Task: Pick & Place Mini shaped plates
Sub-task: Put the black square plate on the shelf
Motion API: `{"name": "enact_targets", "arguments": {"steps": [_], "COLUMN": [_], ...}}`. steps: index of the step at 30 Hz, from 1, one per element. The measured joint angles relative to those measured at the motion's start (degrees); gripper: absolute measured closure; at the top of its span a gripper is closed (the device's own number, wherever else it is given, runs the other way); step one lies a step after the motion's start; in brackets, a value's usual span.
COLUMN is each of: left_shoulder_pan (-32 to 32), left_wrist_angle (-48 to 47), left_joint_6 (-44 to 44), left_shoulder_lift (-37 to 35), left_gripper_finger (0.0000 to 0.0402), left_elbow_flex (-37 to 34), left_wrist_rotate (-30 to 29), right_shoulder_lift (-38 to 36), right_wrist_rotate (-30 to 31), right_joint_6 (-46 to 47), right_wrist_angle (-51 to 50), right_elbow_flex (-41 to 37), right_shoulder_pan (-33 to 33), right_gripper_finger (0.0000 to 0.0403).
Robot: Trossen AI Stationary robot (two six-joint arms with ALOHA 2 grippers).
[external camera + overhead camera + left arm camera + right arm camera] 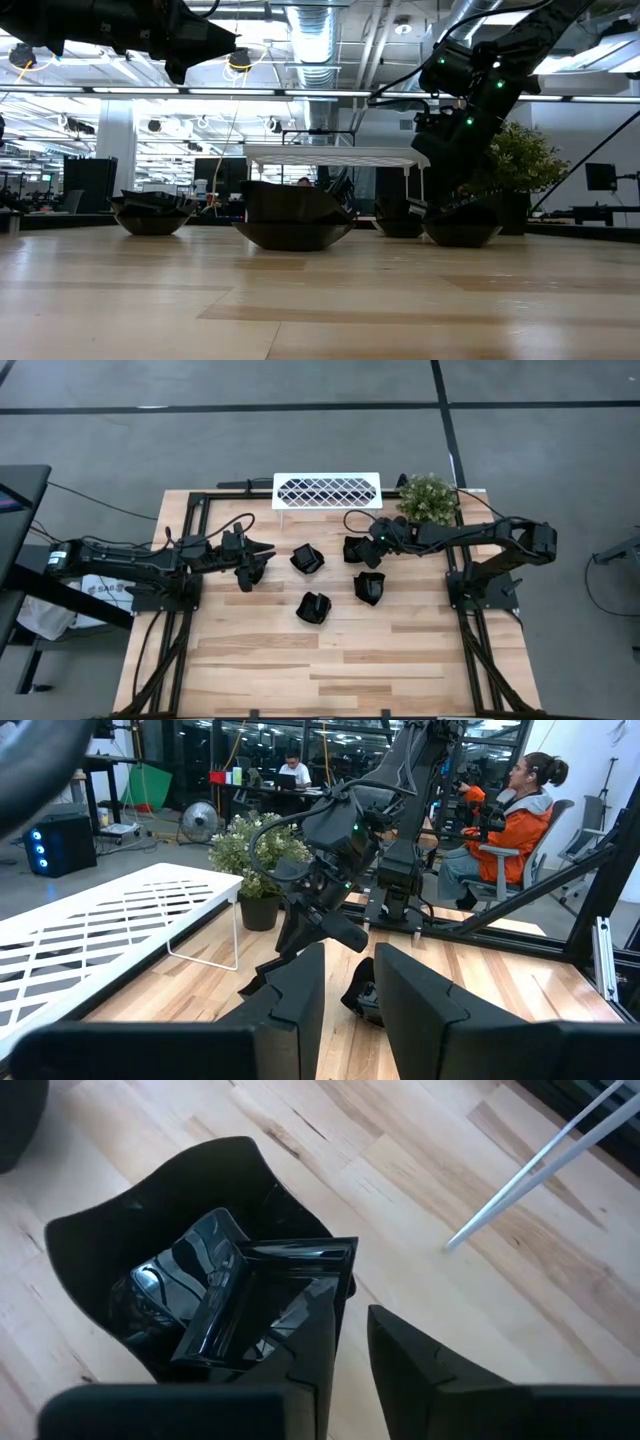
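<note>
Several glossy black mini plates lie on the wooden table: one (pixel 307 558) mid-table, one (pixel 314 607) nearer, one (pixel 368 588) to its right, one (pixel 252 572) under my left arm. The right gripper (pixel 366 550) is down at another plate (pixel 352 550), which in the right wrist view (pixel 180 1280) holds a squarish dish nested inside. My right gripper (pixel 357 1320) is slightly open by that plate. The left gripper (pixel 266 550) hovers high (pixel 215 40), slightly open (pixel 350 990) and holding nothing, pointing level toward the right arm. My right gripper is by the dish's corner (pixel 345 1275), with nothing between its fingers. The fingers come from above, slanting down. The plate's base sits on the table (pixel 460 238) and its top edge looks tilted.
A white lattice rack (pixel 327 490) stands on thin legs at the table's far edge, with a potted plant (pixel 428 498) to its right. The near half of the table (pixel 330 670) is bare wood. People sit at desks (pixel 505 820) beyond the table.
</note>
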Motion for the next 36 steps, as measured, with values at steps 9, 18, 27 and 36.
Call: {"name": "enact_targets", "arguments": {"steps": [9, 18, 27, 36], "left_shoulder_pan": [0.00, 0.00, 0.00, 0.02], "left_wrist_angle": [0.00, 0.00, 0.00, 0.00], "left_joint_6": [0.00, 0.02, 0.17, 0.17], "left_shoulder_lift": [0.00, 0.00, 0.00, 0.00], "left_gripper_finger": [0.0309, 0.0309, 0.0309, 0.0309], "left_elbow_flex": [0.00, 0.00, 0.00, 0.00], "left_wrist_rotate": [0.02, 0.02, 0.01, 0.01], "right_shoulder_lift": [0.00, 0.00, 0.00, 0.01], "right_wrist_rotate": [0.01, 0.01, 0.13, -7.09], "right_joint_6": [0.02, 0.00, -1.67, -5.94], "right_wrist_angle": [0.31, 0.28, 0.68, 0.35], "right_elbow_flex": [0.02, 0.04, 0.09, 1.42], "right_shoulder_pan": [0.00, -0.02, -0.09, -1.39], "right_gripper_finger": [0.0372, 0.0397, 0.0371, 0.0303]}}
